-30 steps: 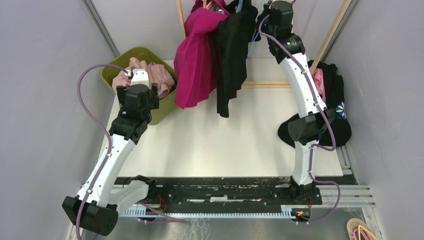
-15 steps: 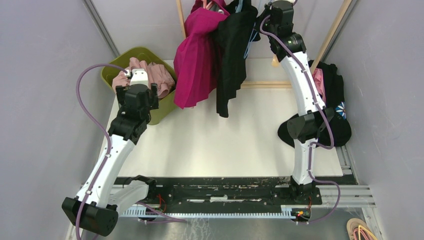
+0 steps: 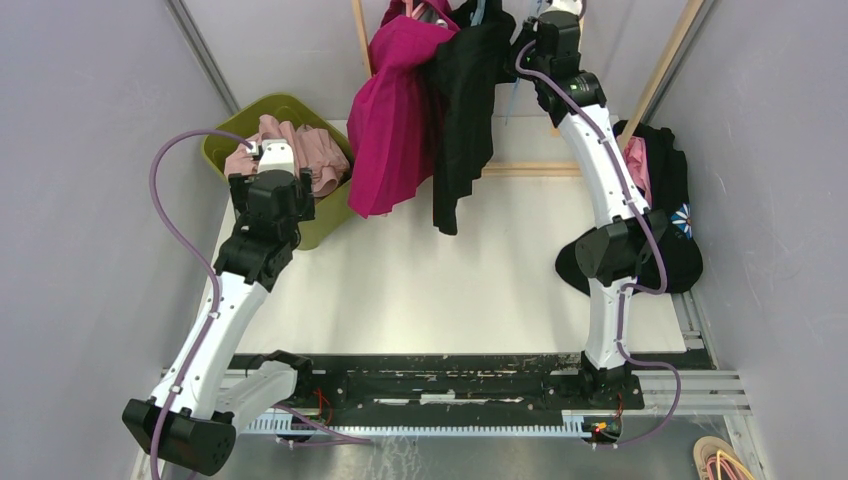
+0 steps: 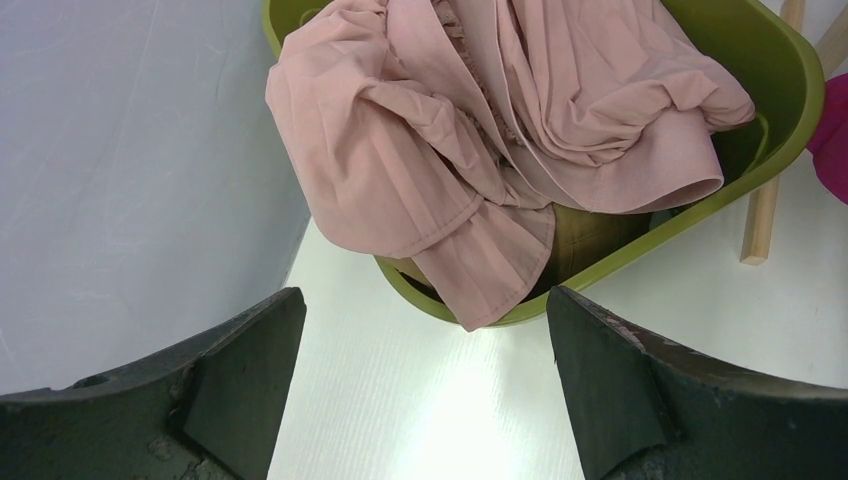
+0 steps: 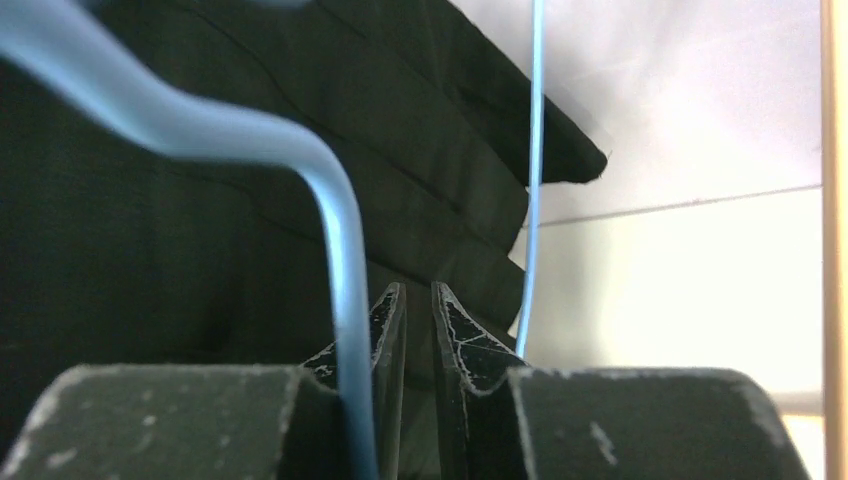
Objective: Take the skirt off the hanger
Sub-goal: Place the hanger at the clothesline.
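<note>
On my right gripper point(image 5: 418, 292) the two dark, scuffed wedge fingers point(image 5: 392, 325) stand a narrow slit apart, and I cannot tell whether any cloth is pinched between them. They point into the black skirt point(image 5: 200, 200), matte and softly creased, hanging on a thin, bent blue wire hanger point(image 5: 342, 235) at the back of the cell beside a magenta garment point(image 3: 390, 110). My left gripper point(image 4: 422, 296) is spread wide with nothing between its fingers, above the white table point(image 3: 450, 290), facing crumpled pink pleated fabric point(image 4: 480, 130) in a rounded olive-green bin point(image 4: 775, 60).
</note>
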